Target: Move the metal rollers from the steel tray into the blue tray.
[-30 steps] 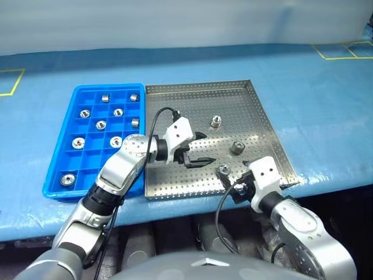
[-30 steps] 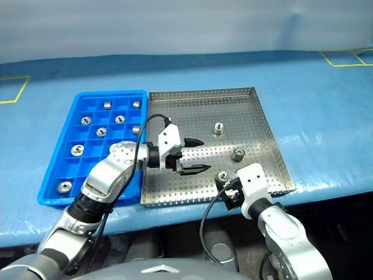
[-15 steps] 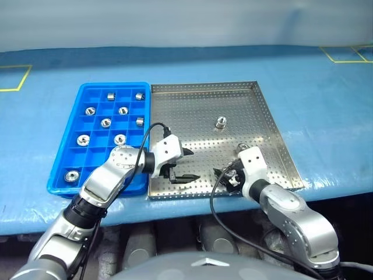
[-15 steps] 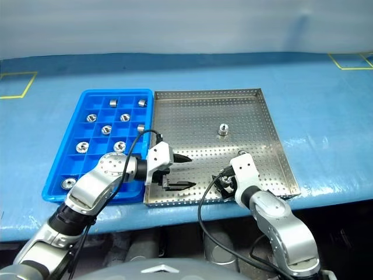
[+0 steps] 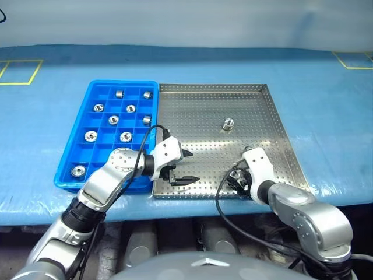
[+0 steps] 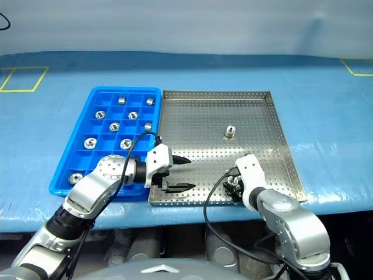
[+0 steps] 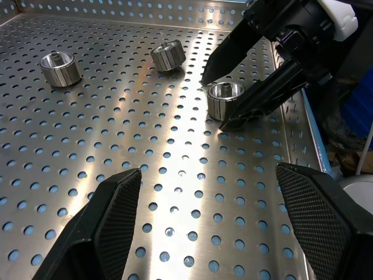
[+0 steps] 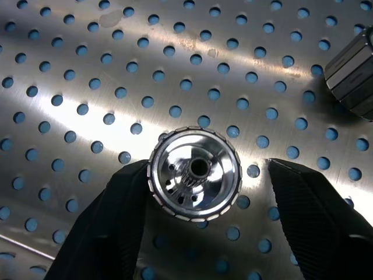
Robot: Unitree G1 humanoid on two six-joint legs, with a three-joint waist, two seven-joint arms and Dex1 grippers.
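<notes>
- Since a second ago: right gripper (image 7: 233, 99) has tipped down onto a roller near the steel tray's front rim, its jaws narrowing around it; left gripper (image 5: 182, 166) has drawn back toward the tray's near-left corner.
- Metal rollers, item in hand: one roller (image 8: 194, 173) sits between the right gripper's fingers (image 8: 111, 227), one finger close against it, the other with a gap showing; jaws apart, not yet clamped.
- Metal rollers, remainder on steel tray: one upright (image 5: 228, 123) at about 1 o'clock of tray centre; another (image 7: 168, 56) just beside the item in hand.
- Metal rollers, already delivered: nine (image 5: 126, 136) lie singly in compartments.
- Steel tray (image 5: 198, 99): perforated floor, mostly bare.
- Blue tray (image 5: 65, 175): touching the steel tray at its 9 o'clock side; many cells free.
- Left gripper: jaws wide apart, empty, hovering low over the steel tray.
- Step judged: grasping a roller.
- Next move calls for: finishing the close squarely on the roller's sides, lifting, then carrying it to a vacant cell.
</notes>
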